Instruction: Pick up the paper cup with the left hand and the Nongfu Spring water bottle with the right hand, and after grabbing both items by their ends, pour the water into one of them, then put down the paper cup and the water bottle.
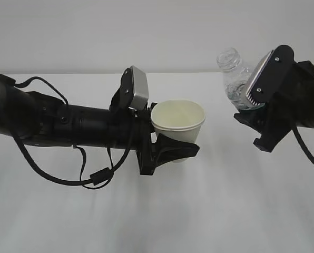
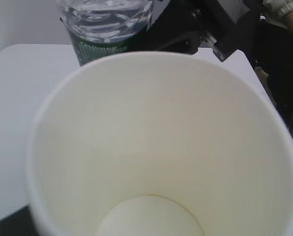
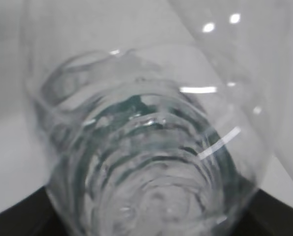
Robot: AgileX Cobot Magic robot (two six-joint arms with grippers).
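I saw a white table (image 1: 162, 221) under even, soft light, with faint shadows spread across it. Behind it stood a plain pale wall (image 1: 94, 31). In the left wrist view, the table's far edge (image 2: 23, 49) met a grey wall, with dark, unclear shapes (image 2: 279, 73) off right.

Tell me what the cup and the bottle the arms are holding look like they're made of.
The paper cup looks like matte white paper: rolled rim, dull cream inside with no shine. The Nongfu Spring water bottle looks like thin clear plastic: see-through ribbed walls with bright glints, plus a dark green label that seems a printed film.
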